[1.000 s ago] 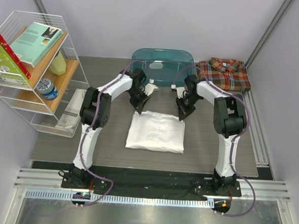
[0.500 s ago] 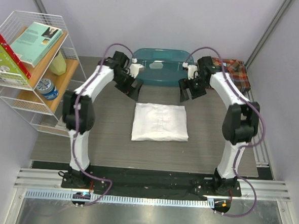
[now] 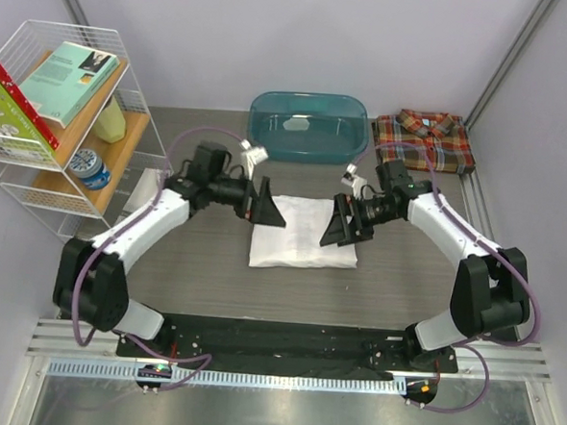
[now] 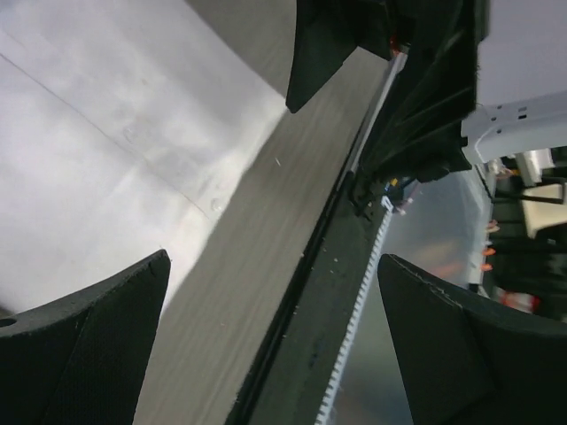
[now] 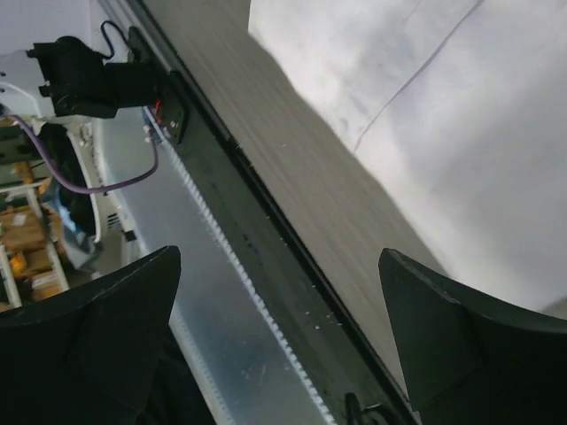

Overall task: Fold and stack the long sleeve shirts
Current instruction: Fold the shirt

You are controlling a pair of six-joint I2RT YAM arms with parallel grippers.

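The white long sleeve shirt (image 3: 303,233) lies folded into a rectangle at the middle of the table. The plaid long sleeve shirt (image 3: 428,139) lies folded at the back right corner. My left gripper (image 3: 269,210) hangs open over the white shirt's back left corner, with nothing between its fingers. Over the shirt's right side my right gripper (image 3: 337,227) is also open and holds nothing. The left wrist view has the white shirt (image 4: 106,133) at upper left, beyond the open gripper (image 4: 275,341). The right wrist view has it (image 5: 443,106) at upper right, past that open gripper (image 5: 279,341).
A teal tub (image 3: 308,125) stands at the back centre, behind the white shirt. A white wire rack (image 3: 67,132) with books and a tin fills the left side. A black strip and toothed metal rail (image 3: 273,376) run along the table's near edge.
Both grippers opened from shut. The arms swung up toward the tub, then came back high over the white shirt's left and right sides. The shirt shifted slightly back and right.
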